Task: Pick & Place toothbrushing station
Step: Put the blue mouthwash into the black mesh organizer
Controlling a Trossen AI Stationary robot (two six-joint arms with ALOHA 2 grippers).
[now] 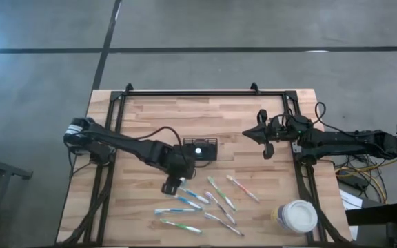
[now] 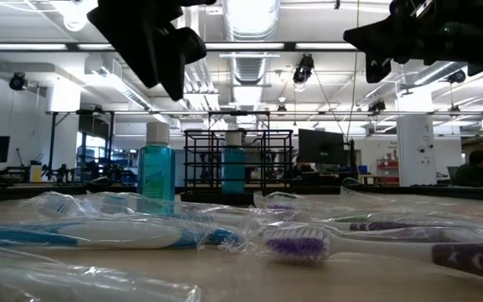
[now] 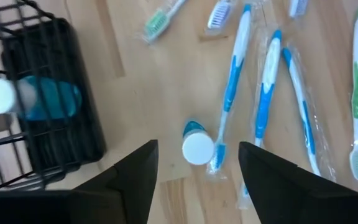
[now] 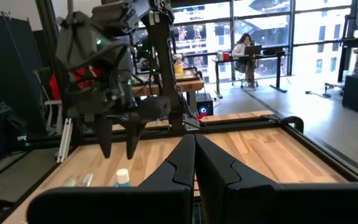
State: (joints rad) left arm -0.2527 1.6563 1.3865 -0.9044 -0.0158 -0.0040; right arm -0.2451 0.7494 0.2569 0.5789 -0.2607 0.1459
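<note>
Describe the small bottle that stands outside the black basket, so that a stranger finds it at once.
Start at the black basket in the middle of the table. Beside it, under the left gripper, a small blue bottle with a white cap stands upright on bare wood. The toothbrushes around it lie flat.

One caddy (image 1: 200,149); two white-capped tubes (image 3: 197,145); about seven toothbrushes (image 1: 220,192); one lidded cup (image 1: 298,215); two arms.

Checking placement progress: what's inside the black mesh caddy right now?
Inside the caddy: one blue, white-capped tube, upright. No toothbrushes visible in it. Its mesh walls hide the floor. A second tube stands outside, below the left gripper.
</note>
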